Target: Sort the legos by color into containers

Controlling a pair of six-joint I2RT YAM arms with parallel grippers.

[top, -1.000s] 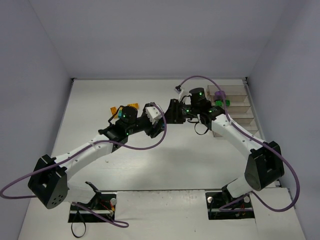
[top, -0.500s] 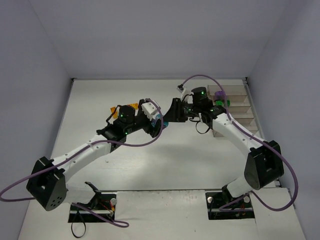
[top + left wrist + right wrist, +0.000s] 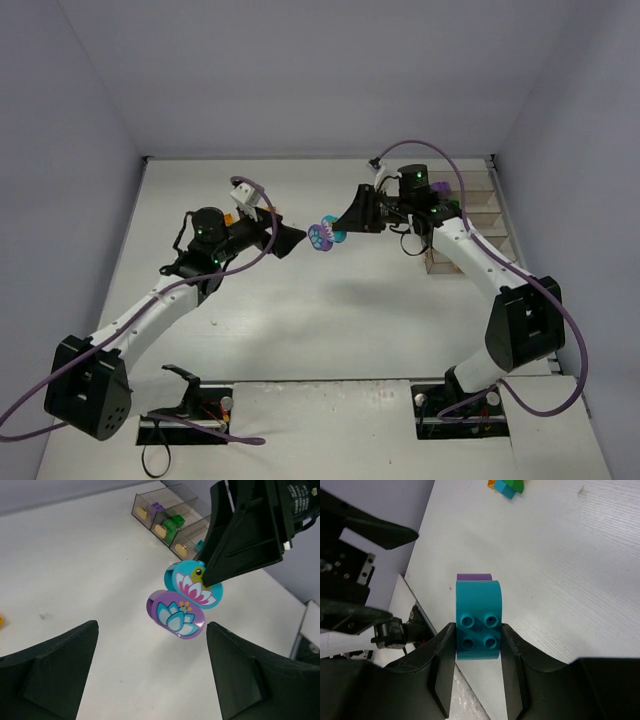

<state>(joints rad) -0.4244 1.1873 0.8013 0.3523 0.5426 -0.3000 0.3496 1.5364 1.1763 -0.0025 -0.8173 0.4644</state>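
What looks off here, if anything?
The right gripper holds a teal brick with a purple brick stuck to it. Two colours joined as one piece looks odd for a colour sort: dropped like this, one would likely land with the wrong colour. The left gripper is open and empty.

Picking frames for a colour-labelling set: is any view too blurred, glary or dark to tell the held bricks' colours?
Top external: even soft light, faint shadows, the teal brick and purple brick small but distinct. Left wrist: sharp, no glare, only the two grippers read as black silhouettes. Right wrist: teal crisp in the right gripper, purple mostly hidden behind it.
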